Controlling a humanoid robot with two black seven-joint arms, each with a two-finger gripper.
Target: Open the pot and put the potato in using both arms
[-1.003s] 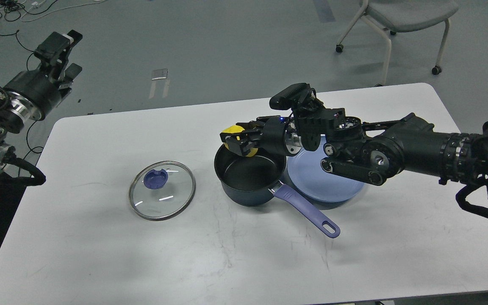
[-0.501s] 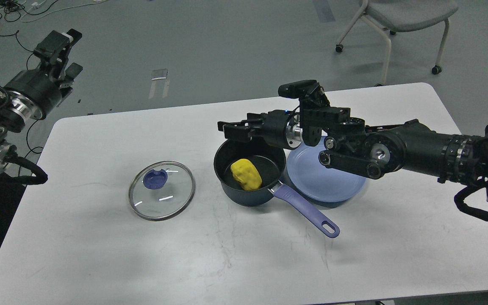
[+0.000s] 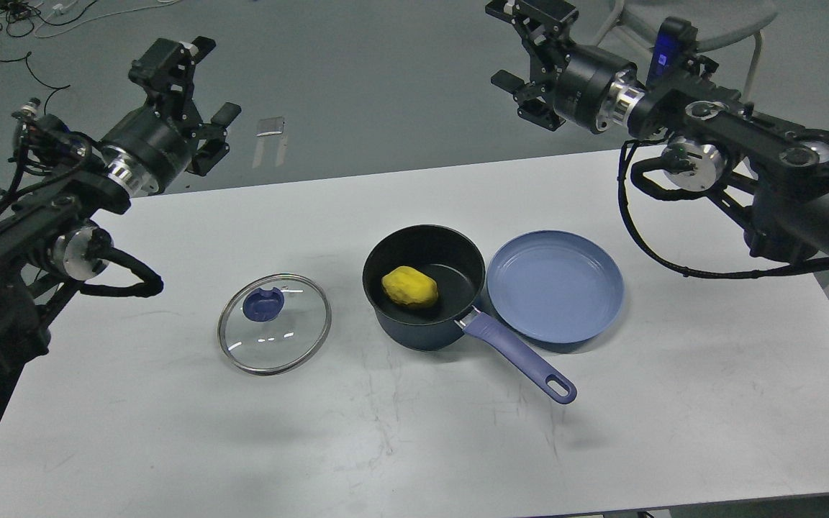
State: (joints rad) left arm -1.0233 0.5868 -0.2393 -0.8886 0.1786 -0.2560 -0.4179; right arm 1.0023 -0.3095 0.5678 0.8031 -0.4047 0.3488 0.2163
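The dark navy pot (image 3: 425,316) stands open in the middle of the white table (image 3: 170,432), its lavender handle (image 3: 522,360) pointing to the front right. The yellow potato (image 3: 409,286) lies inside it. The glass lid (image 3: 275,323) with the purple knob lies flat on the table to the pot's left. My left gripper (image 3: 195,79) is open and empty, raised beyond the table's far left edge. My right gripper (image 3: 522,54) is open and empty, raised high beyond the far right edge, well away from the pot.
A flat light-blue plate (image 3: 555,286) lies right beside the pot on its right. A grey chair (image 3: 681,29) stands on the floor behind the table. Cables lie on the floor at the far left.
My right gripper let the potato drop into the pot, then pulled up and back to the far right. My left arm swung to the right.
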